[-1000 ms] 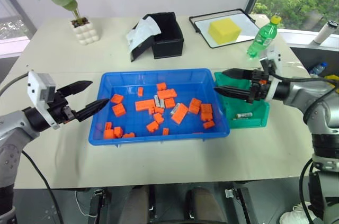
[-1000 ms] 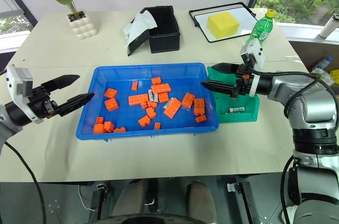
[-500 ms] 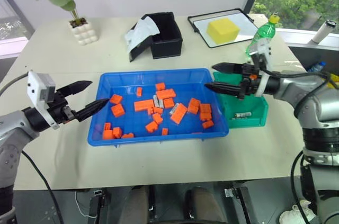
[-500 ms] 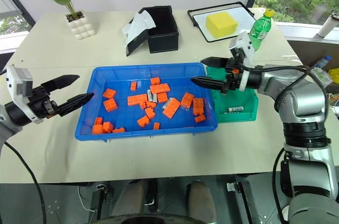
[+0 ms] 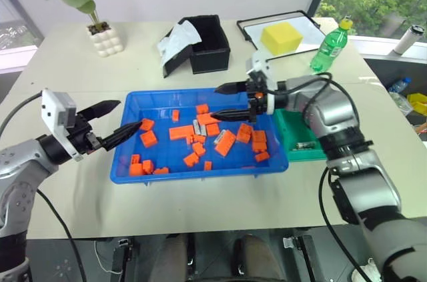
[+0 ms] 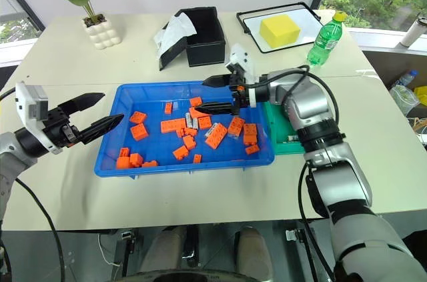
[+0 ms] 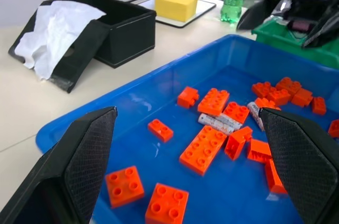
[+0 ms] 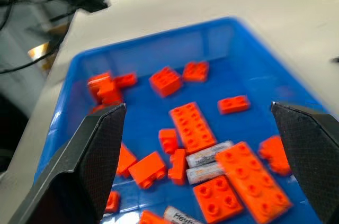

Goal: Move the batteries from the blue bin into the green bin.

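Observation:
The blue bin (image 5: 200, 177) lies mid-table, scattered with orange blocks (image 5: 182, 132). Among them, near the bin's middle, lie silver-grey batteries (image 5: 199, 127); the wrist views show them side by side (image 7: 217, 123) (image 8: 205, 163). My right gripper (image 5: 215, 102) hovers open above the bin's middle, just right of those batteries, pointing left and holding nothing. My left gripper (image 5: 130, 113) is open and empty at the bin's left rim. The green bin (image 5: 315, 152) sits against the blue bin's right side, partly behind my right arm, with one battery (image 5: 305, 143) in it.
A black box with white tissue (image 5: 210, 45) stands behind the blue bin. A black tray with a yellow sponge (image 5: 281, 37) and a green bottle (image 5: 328, 47) are at the back right. A potted plant (image 5: 107, 39) sits back left.
My right gripper has swung left from over the green bin to above the blue bin's middle, still open. The left gripper has stayed in place.

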`<state>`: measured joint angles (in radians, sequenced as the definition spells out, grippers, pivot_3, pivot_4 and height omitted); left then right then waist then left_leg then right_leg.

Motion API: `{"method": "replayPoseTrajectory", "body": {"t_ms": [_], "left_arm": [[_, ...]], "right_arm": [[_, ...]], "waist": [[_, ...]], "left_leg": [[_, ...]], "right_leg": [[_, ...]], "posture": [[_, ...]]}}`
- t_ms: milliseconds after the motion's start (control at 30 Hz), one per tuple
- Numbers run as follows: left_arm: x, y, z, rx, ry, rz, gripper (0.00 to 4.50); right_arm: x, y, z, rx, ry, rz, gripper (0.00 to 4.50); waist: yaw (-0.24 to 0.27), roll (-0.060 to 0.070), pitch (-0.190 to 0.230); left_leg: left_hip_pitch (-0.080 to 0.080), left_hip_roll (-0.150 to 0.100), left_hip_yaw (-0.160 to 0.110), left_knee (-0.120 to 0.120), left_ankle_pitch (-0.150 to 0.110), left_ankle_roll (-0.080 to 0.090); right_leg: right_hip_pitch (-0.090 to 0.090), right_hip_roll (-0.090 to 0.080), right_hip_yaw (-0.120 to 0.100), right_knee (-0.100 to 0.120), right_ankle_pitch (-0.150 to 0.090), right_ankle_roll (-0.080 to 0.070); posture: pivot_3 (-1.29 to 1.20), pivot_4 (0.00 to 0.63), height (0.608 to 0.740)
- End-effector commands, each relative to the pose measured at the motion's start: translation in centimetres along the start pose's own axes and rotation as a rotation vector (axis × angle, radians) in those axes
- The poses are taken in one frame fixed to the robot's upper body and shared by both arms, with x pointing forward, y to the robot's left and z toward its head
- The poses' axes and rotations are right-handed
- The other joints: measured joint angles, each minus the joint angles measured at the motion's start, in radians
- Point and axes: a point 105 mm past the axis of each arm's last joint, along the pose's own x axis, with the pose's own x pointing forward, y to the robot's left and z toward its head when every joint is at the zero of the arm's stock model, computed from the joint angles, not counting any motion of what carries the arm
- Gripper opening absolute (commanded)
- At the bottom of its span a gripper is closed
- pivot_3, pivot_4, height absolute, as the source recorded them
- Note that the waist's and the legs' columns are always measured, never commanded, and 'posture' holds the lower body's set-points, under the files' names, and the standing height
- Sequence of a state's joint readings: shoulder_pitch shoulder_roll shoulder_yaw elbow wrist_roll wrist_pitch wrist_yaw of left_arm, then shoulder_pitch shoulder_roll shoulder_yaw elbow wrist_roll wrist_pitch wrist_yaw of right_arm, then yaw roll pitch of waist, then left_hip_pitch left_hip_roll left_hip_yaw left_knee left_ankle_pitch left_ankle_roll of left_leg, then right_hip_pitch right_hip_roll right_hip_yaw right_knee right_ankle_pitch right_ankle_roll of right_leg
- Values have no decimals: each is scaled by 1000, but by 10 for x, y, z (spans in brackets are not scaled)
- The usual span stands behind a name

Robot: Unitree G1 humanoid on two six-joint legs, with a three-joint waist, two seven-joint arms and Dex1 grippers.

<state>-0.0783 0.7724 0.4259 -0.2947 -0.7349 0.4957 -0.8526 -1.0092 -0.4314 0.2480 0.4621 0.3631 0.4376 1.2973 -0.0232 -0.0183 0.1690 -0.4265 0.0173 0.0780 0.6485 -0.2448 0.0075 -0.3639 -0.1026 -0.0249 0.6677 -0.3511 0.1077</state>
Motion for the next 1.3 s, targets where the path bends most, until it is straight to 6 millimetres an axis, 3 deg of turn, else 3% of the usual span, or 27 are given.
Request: {"method": "replayPoseTrajectory", "body": {"t_ms": [33,167,267,467,700,933,1300], "left_arm": [[-2,-4,10,35,-36,20,4500],[-4,-7,10,30,-51,48,4500],[-4,-9,9,25,-58,65,4500],[1,-12,9,19,-75,79,4500],[1,-15,6,14,-82,98,4500],[3,-14,7,4,-106,116,4500],[2,-17,7,-1,-117,130,4500]], "right_arm": [[16,2,12,-55,4,85,4489],[37,10,4,-57,39,177,4489],[47,15,-14,-142,143,237,4489],[62,5,-19,-192,199,227,4489],[67,-13,-16,-251,232,129,4489],[75,-24,-40,-389,350,12,4489],[82,-20,-56,-415,417,29,4489]], "waist": [[-4,0,0],[-12,0,0],[-15,0,0],[-22,0,0],[-22,0,0],[-24,0,0],[-23,0,0]], "left_leg": [[0,0,0,0,0,0],[0,0,0,0,0,0],[0,0,-1,0,0,0],[0,0,-1,0,0,-1],[0,0,-1,0,0,-1],[0,0,-1,-1,0,-2],[0,0,-1,-1,1,-2]], "right_leg": [[0,0,0,0,0,0],[0,0,-1,1,0,0],[0,-1,-2,1,0,0],[0,0,-2,1,0,0],[-1,-1,-2,2,0,0],[-1,-1,-2,2,0,0],[0,-1,-2,2,0,0]], "posture": [[0,150,732],[0,150,732],[0,150,732],[0,150,732],[0,150,732],[0,150,732],[0,150,732]]}}
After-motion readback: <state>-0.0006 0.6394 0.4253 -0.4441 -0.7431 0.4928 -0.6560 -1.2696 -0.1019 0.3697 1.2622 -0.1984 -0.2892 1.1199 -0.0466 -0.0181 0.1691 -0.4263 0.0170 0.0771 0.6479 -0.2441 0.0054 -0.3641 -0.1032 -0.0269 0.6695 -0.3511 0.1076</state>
